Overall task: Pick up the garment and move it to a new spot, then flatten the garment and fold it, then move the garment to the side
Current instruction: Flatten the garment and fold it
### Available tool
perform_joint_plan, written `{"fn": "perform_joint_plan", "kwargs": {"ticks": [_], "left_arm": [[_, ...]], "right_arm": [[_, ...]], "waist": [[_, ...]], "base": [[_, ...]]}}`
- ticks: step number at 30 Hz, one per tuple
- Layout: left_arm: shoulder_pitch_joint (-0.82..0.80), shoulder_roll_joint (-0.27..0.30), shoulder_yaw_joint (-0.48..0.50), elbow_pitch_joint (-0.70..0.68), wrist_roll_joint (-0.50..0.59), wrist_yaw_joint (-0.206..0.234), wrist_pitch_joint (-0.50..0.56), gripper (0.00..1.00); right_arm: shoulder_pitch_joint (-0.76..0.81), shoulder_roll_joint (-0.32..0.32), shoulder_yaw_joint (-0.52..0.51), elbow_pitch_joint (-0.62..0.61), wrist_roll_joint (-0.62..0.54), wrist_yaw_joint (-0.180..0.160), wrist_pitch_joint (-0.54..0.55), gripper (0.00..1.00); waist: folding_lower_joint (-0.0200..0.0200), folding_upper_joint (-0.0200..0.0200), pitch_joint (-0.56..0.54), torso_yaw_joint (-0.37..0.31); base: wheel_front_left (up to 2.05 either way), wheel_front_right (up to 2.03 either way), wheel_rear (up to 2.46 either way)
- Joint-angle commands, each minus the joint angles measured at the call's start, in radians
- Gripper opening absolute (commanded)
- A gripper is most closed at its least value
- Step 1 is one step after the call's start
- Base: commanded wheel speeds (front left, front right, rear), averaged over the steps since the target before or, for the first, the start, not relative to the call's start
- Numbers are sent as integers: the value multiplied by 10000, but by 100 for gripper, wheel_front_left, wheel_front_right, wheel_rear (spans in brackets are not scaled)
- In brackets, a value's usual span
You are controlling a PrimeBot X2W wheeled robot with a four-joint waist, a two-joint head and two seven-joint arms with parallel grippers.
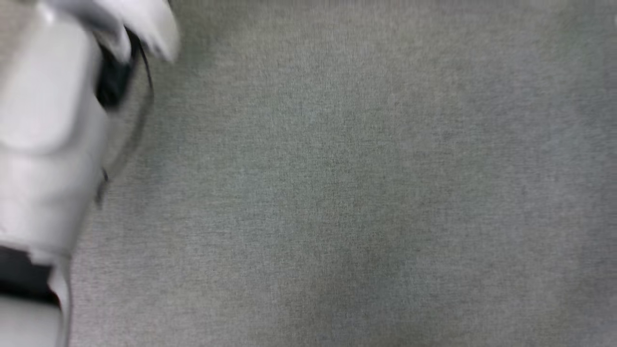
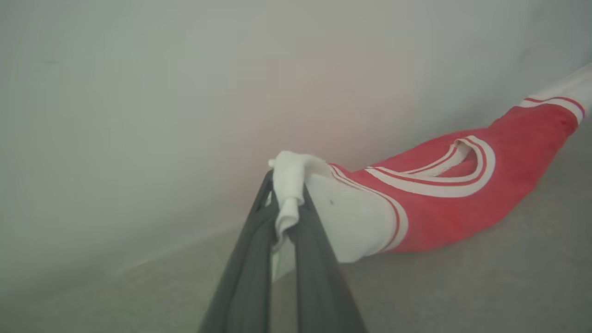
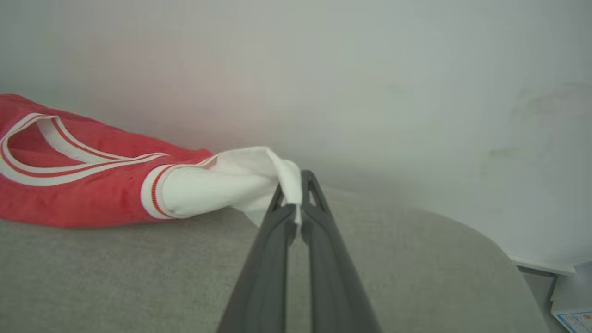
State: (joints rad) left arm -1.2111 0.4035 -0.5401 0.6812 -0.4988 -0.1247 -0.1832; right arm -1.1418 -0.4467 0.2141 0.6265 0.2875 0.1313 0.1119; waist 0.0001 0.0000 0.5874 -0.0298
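garment [image 2: 439, 203] | left jaws pinch one sleeve edge, right jaws the other | grey surface [image 3: 416, 277] beneath

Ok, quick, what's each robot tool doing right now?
Left tool: closed, holding a white sleeve of the red mesh jersey with striped trim.
Right tool: closed, holding the jersey's other white sleeve.

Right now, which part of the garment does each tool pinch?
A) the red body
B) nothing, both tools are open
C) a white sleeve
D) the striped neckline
C: the left tool and the right tool each have their dark fingers shut on bunched white sleeve cloth of the garment.
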Motion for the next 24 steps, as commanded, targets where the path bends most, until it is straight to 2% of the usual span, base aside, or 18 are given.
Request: {"fn": "perform_joint_plan", "kwargs": {"ticks": [1, 3, 10, 17, 22, 24], "left_arm": [[626, 8, -106, -121, -136, -30, -95, 0], [1754, 83, -274, -292, -339, -31, -151, 0], [5038, 630, -714, -1211, -893, 10, 108, 0], [7327, 1247, -1193, -2500, -967, 443, 612, 0], [8622, 1490, -1403, -3378, -1064, 859, 761, 0], [9150, 1502, -1426, -3779, -1207, 1056, 791, 0]], "right_arm": [[628, -75, 152, -150, 311, -11, 22, 0], [1650, -144, 370, -399, 916, -11, 114, 0], [5014, -1487, 1250, -1694, 2514, -11, 528, 0], [7487, -2622, 1156, -2259, 2827, -14, 537, 0], [8919, -3141, 987, -2556, 2511, -14, 336, 0], [9438, -3057, 659, -2650, 2623, -14, 247, 0]], "waist": [[-1, 0, -518, 51], [-1, 0, -919, 39], [-1, 0, -2153, 131], [-1, 0, -3119, 289], [-1, 0, -3805, 411], [-1, 0, -4096, 410]], "base": [[0, 0, 0], [0, 0, 0], [0, 0, 0], [0, 0, 0], [0, 0, 0], [0, 0, 0]]}}
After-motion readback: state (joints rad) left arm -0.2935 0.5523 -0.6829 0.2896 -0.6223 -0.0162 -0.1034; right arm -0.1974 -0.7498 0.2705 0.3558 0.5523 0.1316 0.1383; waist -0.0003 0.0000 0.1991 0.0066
